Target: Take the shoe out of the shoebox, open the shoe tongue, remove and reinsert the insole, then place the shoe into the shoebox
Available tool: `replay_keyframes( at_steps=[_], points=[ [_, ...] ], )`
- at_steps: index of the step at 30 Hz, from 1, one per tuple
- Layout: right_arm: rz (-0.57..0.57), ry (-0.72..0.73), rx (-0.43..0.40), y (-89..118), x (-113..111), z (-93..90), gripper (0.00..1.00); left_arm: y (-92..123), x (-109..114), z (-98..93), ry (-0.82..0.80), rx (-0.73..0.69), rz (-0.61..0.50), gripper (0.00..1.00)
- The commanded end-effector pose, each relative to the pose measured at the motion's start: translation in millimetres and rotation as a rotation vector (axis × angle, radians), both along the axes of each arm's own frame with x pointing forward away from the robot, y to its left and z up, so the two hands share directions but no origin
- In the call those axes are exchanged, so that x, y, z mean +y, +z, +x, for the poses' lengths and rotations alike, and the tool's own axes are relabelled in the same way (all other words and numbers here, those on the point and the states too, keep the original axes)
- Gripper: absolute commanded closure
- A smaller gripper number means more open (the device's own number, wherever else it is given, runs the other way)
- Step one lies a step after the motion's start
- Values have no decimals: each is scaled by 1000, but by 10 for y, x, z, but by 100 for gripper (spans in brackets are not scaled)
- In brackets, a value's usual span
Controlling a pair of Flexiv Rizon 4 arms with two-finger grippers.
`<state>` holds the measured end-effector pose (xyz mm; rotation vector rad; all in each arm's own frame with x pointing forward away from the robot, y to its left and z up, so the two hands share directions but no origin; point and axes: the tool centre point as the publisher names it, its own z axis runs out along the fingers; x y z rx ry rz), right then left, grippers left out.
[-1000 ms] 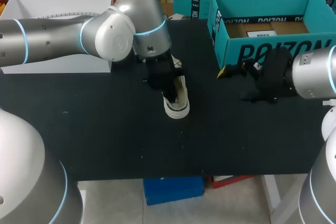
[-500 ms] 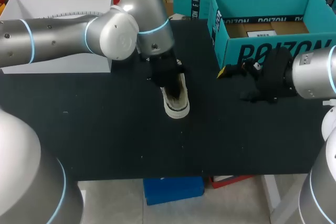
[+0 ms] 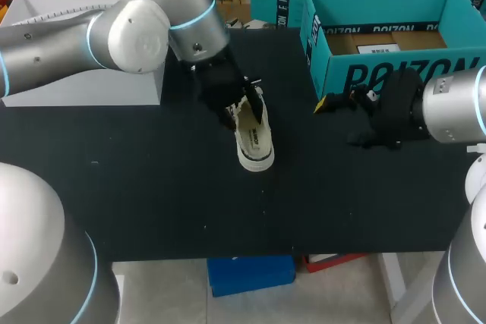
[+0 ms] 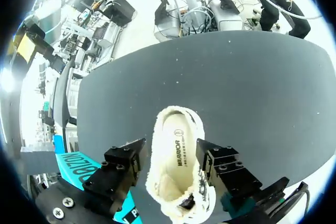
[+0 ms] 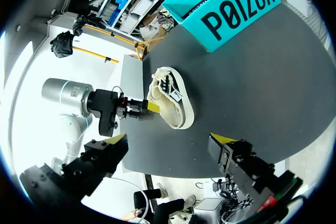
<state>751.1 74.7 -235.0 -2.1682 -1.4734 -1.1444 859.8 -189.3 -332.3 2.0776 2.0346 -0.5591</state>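
The left gripper (image 3: 234, 111) hangs low at the toe end of the shoe (image 3: 256, 142), and the left wrist view looks straight down into the shoe's opening, and it is opening over the shoe, not gripping it. The right gripper (image 5: 168, 140) is released, its two yellow-tipped fingers (image 5: 118, 138) spread wide with nothing between them. It hovers just beside the front left corner of the shoebox (image 3: 395, 73), well apart from the shoe. The shoe stands upright on its sole near the middle of the table (image 3: 152, 187), out of the shoebox, heel toward the near edge and toe toward the far edge. The insole (image 4: 176, 150) lies inside it. Bare black surface runs all around the shoe: a broad stretch to its left, a deep band down to the near edge, and an open gap between it and the right gripper. The shoebox sits at the far right corner with its open top up and brown cardboard showing on its floor. A white box (image 3: 83, 43) fills the far left corner, and the left arm (image 3: 68, 36) comes in above it. By count there are one shoe, one insole, one teal shoebox, one white box, two arms and two grippers.
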Motion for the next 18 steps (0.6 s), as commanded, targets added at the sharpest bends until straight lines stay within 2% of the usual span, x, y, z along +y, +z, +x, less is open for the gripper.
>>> replay_keyframes(
  at_steps=[1,18],
  points=[
    [-4,-3,1,-3,26,8,0,279,142,-127,21,-36,27,0],
    [-4,-3,1,-3,26,8,0,331,196,-128,25,-47,49,0]
  ],
)
